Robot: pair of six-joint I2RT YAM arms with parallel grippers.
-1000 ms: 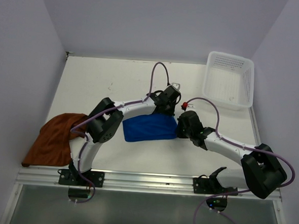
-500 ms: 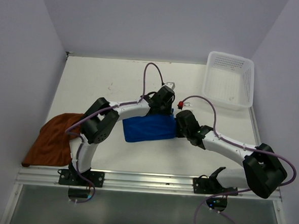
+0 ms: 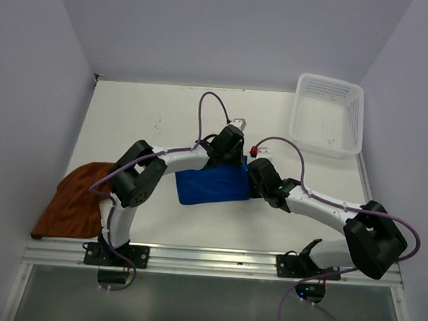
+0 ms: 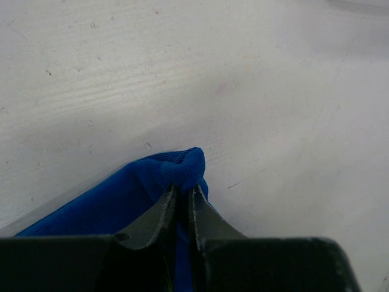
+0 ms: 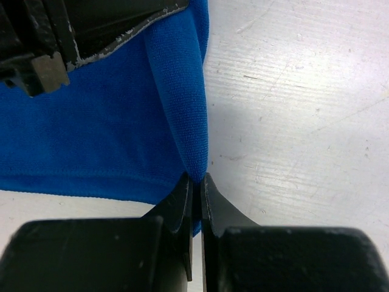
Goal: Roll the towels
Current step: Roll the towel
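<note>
The blue towel (image 3: 211, 185) lies folded near the middle of the table. My left gripper (image 3: 237, 162) is shut on its far right corner, with bunched blue cloth (image 4: 181, 168) pinched between the jaws. My right gripper (image 3: 251, 179) is shut on the towel's right edge; a fold of blue cloth (image 5: 182, 121) runs into the jaws. The left gripper's body shows at the top left of the right wrist view. The rust-brown towel (image 3: 72, 203) lies crumpled at the table's left front edge, away from both grippers.
A white perforated basket (image 3: 328, 114) stands at the back right corner. Grey walls close in the table on the left, back and right. A metal rail (image 3: 208, 260) runs along the front edge by the arm bases.
Both grippers have moved only slightly with the blue towel's right edge, and the towel's shape is nearly the same. The brown towel has not moved.
</note>
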